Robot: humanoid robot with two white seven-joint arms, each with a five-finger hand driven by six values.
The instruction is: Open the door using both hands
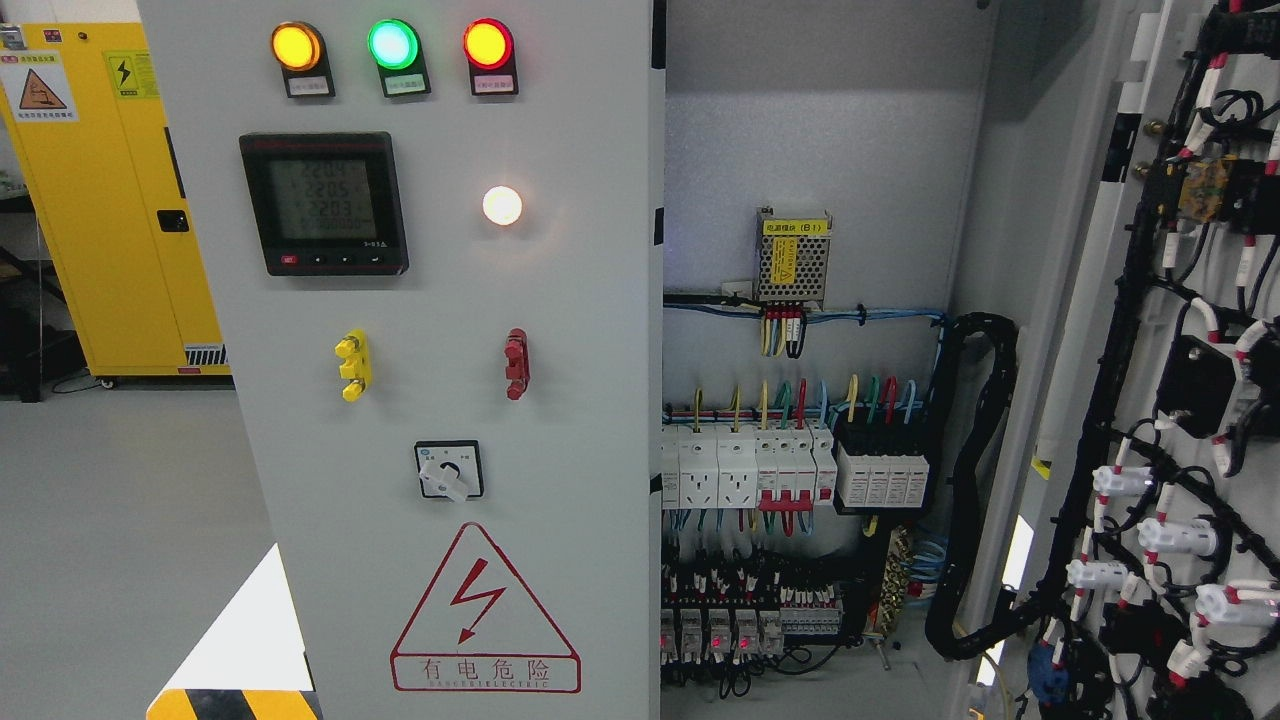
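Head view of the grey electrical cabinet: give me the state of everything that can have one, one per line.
Grey left cabinet door: closed.
Grey right cabinet door with black wiring: swung open.
Round amber lamp: lit.
Round green lamp: lit.
Round red lamp: lit.
Small white lamp: lit.
Black digital meter: on, showing digits.

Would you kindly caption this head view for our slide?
Right cabinet door swung open, exposing breakers; left door shut.

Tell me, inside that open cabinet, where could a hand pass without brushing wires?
Likely the bare back wall above the power module, and the strip between that module and the black cable conduit. The breaker row and the open door's wiring are crowded.
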